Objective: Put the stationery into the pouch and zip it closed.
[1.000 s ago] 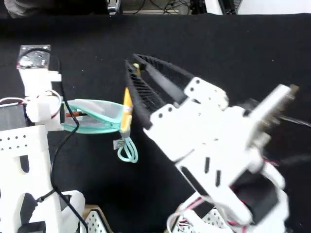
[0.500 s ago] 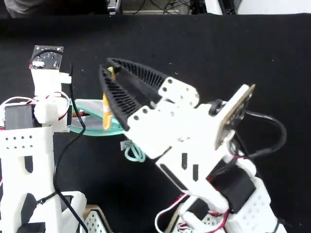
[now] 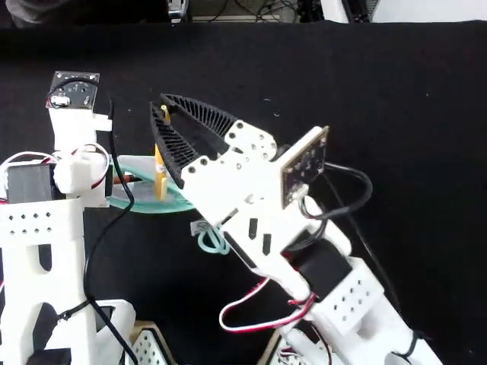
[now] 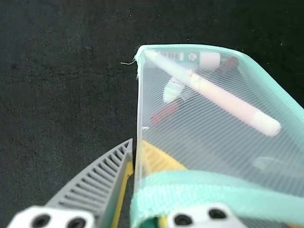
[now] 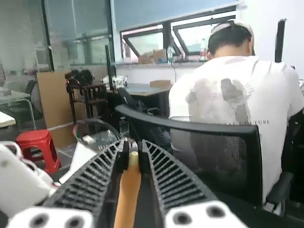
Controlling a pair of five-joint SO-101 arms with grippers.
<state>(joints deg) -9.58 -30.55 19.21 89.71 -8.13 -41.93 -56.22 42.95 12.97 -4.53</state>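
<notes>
A teal-edged mesh pouch (image 3: 171, 199) hangs at the left of the black table, its mouth towards the middle. My left gripper (image 4: 137, 152) is shut on its edge. Through the mesh (image 4: 209, 123) I see a white and pink pen (image 4: 223, 97) and a small red item (image 4: 164, 113). My right gripper (image 3: 160, 106) is shut on a yellow pen (image 3: 160, 171), which stands upright right at the pouch's mouth. In the right wrist view the yellow pen (image 5: 128, 190) sits between the black ribbed fingers (image 5: 164, 178). Whether its lower end is inside the pouch is hidden.
The pouch's teal cord loop (image 3: 211, 242) with a small tag lies on the table under the right arm. The left arm's white base (image 3: 38, 251) stands at the near left. Black table (image 3: 380, 91) stretches to the right and far side.
The right arm has swung left with the yellow pen, from beside the pouch's mouth to over it. The left arm and pouch shifted a little, then kept still.
</notes>
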